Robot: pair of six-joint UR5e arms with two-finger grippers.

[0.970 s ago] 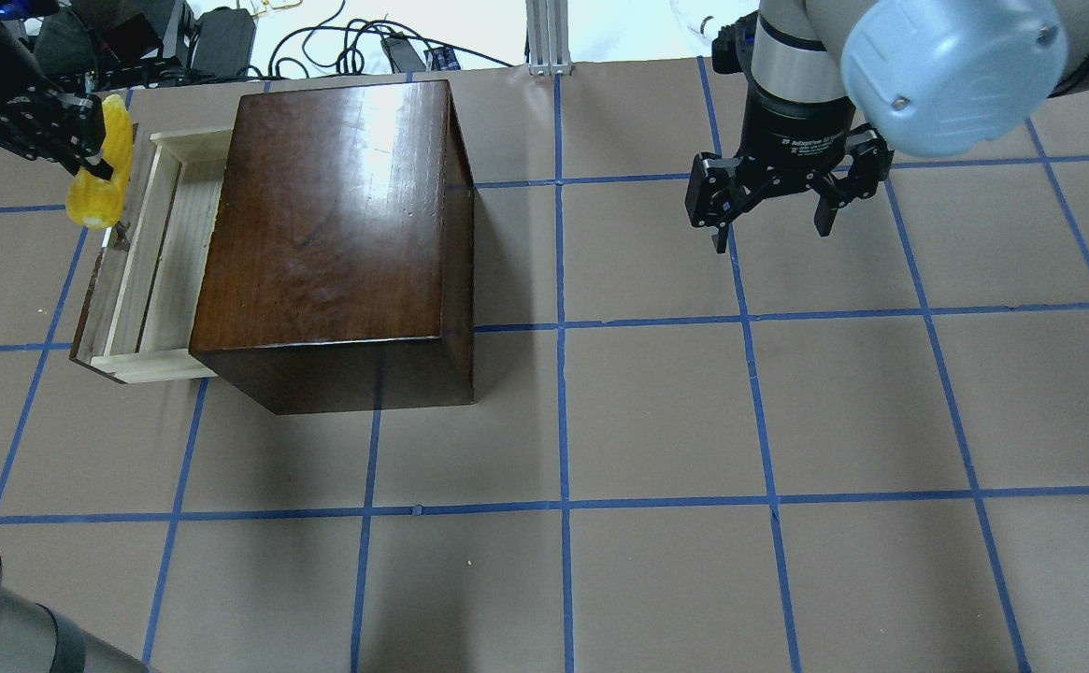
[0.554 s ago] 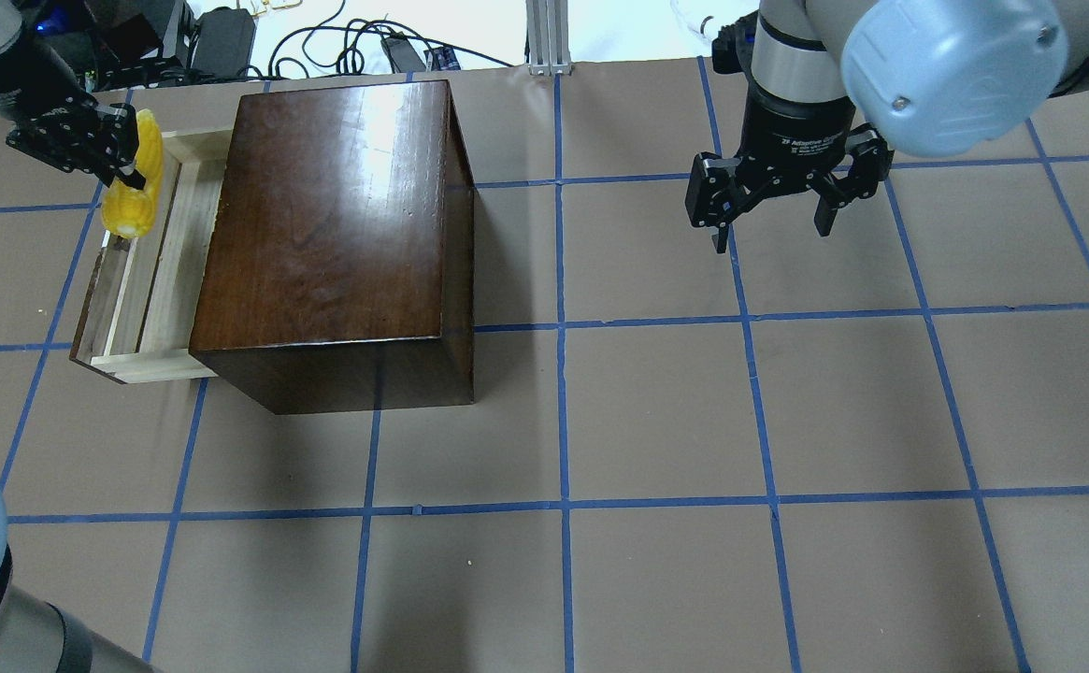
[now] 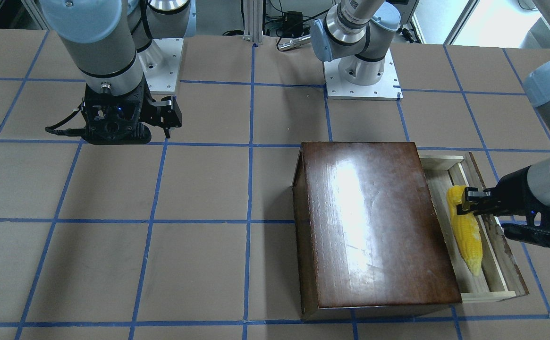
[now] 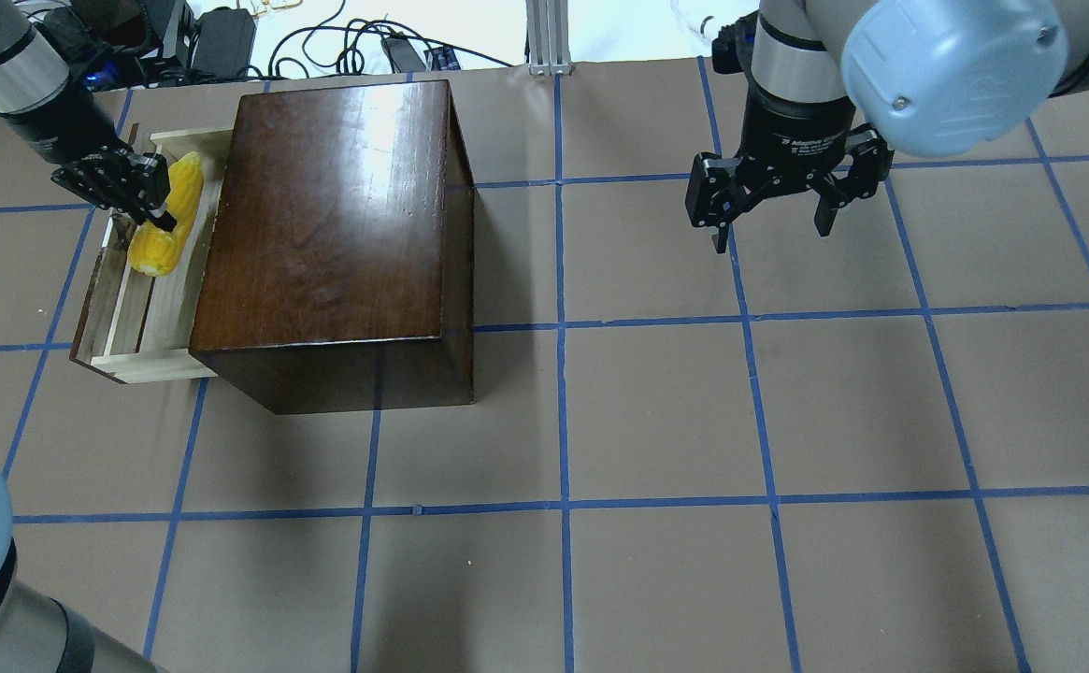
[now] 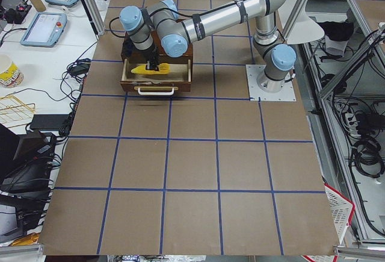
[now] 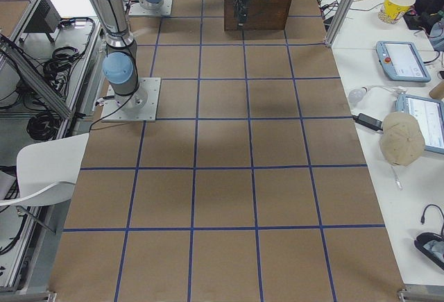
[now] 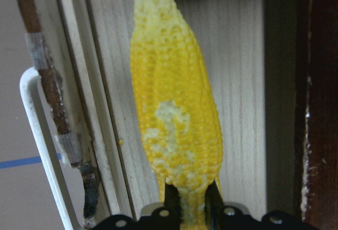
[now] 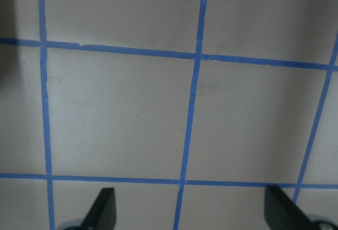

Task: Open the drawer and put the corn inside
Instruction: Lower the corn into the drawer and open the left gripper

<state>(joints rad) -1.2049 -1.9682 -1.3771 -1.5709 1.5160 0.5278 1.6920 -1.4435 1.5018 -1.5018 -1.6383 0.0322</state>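
Note:
The yellow corn [image 4: 168, 229] is held by its thick end in my left gripper [image 4: 161, 201], which is shut on it. It lies lengthwise inside the open drawer [image 4: 156, 322], a pale wood tray pulled out on the left of the dark-brown box [image 4: 338, 215]. The front-facing view shows the corn [image 3: 466, 233] between the box [image 3: 369, 212] and the drawer's front panel [image 3: 508, 264]. In the left wrist view the corn [image 7: 174, 108] hangs over the drawer floor [image 7: 240, 82]; whether it touches the floor I cannot tell. My right gripper [image 4: 773, 234] is open and empty above the table, far right.
The drawer's white handle [image 7: 39, 150] sticks out on its outer side. Cables and power bricks [image 4: 226, 37] lie beyond the table's far edge. An aluminium post [image 4: 549, 33] stands at the back middle. Blue tape lines grid the brown table [image 4: 656, 411].
My left gripper lowered the corn from above the open drawer, so it is now within the drawer tray. The right arm has not moved.

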